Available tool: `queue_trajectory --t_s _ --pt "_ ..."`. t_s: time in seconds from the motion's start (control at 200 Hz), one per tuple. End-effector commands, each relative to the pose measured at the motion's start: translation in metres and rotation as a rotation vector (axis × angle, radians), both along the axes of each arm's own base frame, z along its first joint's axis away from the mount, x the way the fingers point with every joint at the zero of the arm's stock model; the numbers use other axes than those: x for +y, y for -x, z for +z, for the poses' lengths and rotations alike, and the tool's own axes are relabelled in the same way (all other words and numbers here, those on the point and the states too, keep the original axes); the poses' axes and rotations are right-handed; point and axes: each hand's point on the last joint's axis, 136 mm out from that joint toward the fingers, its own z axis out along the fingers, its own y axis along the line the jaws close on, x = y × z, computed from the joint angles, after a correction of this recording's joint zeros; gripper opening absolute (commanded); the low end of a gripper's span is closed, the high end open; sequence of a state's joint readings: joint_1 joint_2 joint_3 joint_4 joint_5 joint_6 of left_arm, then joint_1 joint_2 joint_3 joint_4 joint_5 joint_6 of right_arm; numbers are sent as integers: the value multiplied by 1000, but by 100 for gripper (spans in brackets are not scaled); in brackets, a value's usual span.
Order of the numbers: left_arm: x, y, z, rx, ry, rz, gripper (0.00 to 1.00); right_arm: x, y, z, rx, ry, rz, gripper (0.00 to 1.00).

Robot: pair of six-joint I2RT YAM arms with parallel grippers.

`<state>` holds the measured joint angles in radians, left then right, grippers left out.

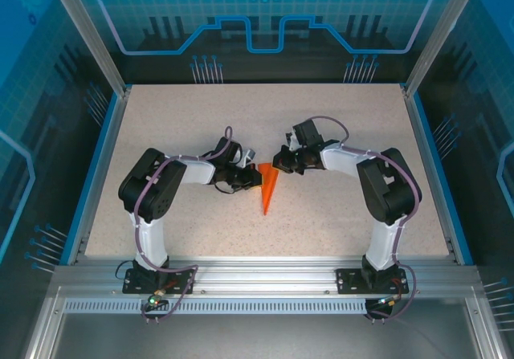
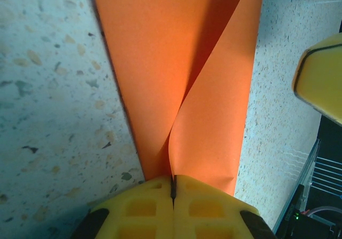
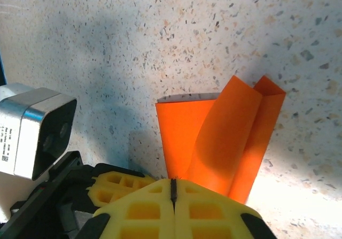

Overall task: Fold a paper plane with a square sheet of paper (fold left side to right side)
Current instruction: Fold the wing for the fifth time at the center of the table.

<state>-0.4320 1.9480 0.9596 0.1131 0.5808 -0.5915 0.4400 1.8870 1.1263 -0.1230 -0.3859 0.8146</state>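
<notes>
Left gripper (image 2: 172,181) clamped on raised flap of paper plane (image 2: 149,78); right gripper (image 3: 172,183) closed at its edge, grip unclear. Late crease stage, I reckon; next, press flap flat ahead of fingertips.

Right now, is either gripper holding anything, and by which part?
The left gripper is shut on the folded orange paper, pinching its lifted edge. The right gripper is shut at the paper's edge; whether it has a hold cannot be told.

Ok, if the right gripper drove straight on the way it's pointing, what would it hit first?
The folded bright orange paper sheet: it lies right at the tips of the right gripper, whose jaws are shut. Beyond it, speckled tabletop, though depth is unclear.
</notes>
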Motion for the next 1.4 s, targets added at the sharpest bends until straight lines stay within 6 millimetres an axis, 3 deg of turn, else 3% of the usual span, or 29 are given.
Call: queue_trajectory --t_s 0.0,0.69,0.945,1.165,1.396 --pt "10 10 -24 49 -69 -5 2 5 10 -12 43 20 31 2" --pt "13 12 -26 53 -87 -3 2 -3 19 -43 117 100 43 1" --pt "13 12 -23 48 -84 -4 2 -13 31 -58 176 155 33 1" --pt "10 7 1 16 -61 -3 13 -28 48 -75 236 217 15 0" --pt "12 4 36 -36 -73 -12 35 -31 51 -83 249 220 8 0"
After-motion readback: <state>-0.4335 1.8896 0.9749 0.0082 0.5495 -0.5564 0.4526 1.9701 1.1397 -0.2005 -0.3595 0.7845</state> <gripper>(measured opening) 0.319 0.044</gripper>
